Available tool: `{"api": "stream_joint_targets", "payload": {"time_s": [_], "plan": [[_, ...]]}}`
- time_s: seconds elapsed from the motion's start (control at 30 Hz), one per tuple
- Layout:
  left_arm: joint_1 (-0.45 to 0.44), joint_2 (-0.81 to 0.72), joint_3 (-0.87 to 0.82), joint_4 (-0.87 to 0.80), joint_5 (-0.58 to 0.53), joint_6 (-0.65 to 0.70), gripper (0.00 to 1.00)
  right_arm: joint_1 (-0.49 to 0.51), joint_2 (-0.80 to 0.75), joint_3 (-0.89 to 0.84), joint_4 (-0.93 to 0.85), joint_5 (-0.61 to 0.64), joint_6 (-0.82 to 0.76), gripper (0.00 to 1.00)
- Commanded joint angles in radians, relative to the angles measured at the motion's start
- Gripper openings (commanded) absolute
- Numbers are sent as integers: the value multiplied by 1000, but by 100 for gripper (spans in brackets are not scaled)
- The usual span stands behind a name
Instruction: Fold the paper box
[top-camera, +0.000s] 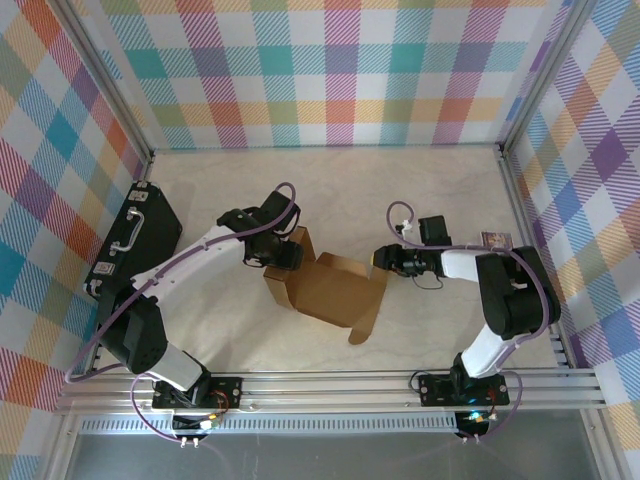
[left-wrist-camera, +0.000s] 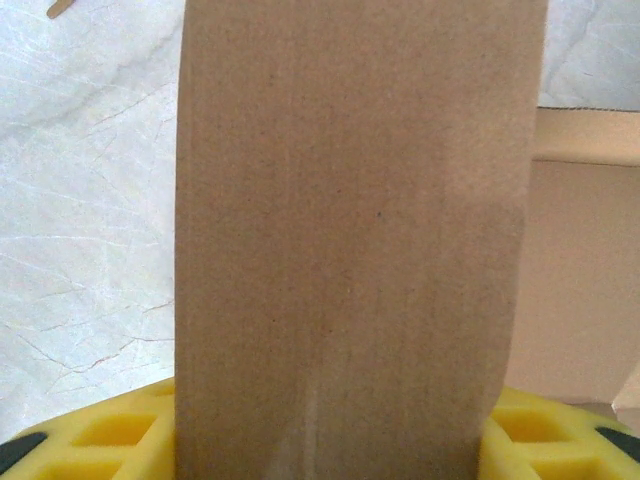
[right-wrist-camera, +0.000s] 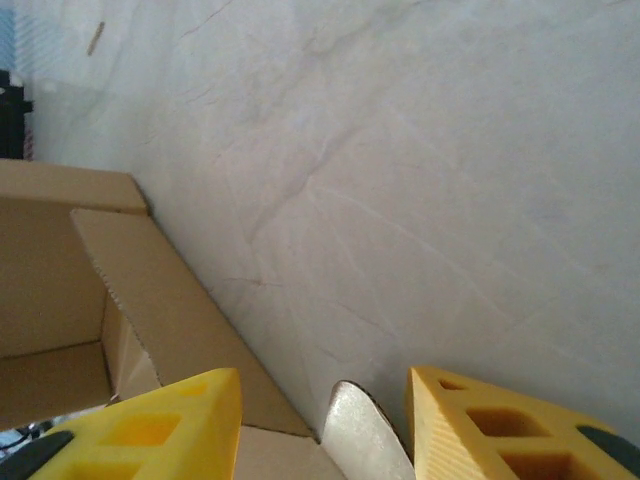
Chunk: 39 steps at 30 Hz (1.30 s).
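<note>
The paper box (top-camera: 335, 290) is plain brown cardboard, partly folded, lying mid-table with flaps spread out. My left gripper (top-camera: 287, 250) is at its left end, against an upright flap (top-camera: 301, 243). In the left wrist view that flap (left-wrist-camera: 350, 230) faces the camera broadside and covers the gap of the left gripper (left-wrist-camera: 335, 445). Its yellow fingers (left-wrist-camera: 100, 435) show apart on either side. My right gripper (top-camera: 384, 262) is at the box's right edge. The right gripper (right-wrist-camera: 325, 425) is open, with a pale rounded tab (right-wrist-camera: 362, 435) between the fingers (right-wrist-camera: 170, 420) and the box wall (right-wrist-camera: 170, 300) to its left.
A black hard case (top-camera: 135, 240) with a handle lies along the left wall. A small printed packet (top-camera: 496, 239) sits near the right wall. Plaid walls and an aluminium frame (top-camera: 330, 385) enclose the pale table (top-camera: 330, 185), whose far half is bare.
</note>
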Motion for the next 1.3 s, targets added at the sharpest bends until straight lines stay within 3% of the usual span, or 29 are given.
{"api": "stream_joint_targets", "payload": {"time_s": [0.0, 0.5, 0.67, 1.0, 1.17, 1.27], "plan": [[2, 10, 15, -33, -3, 6, 52, 9, -17, -41, 60, -120, 38, 46], [2, 10, -1, -24, -4, 5, 52, 54, -172, -97, -68, -180, 53, 44], [2, 10, -1, -22, -2, 5, 52, 63, -142, -89, -127, -29, -5, 47], [3, 10, -3, -20, -4, 9, 52, 65, -140, -87, -134, 100, -62, 52], [2, 16, 1, -21, -2, 8, 52, 102, -133, -83, -144, 129, -89, 48], [2, 13, -1, -22, -4, 8, 52, 118, -128, -62, -162, 151, -107, 37]]}}
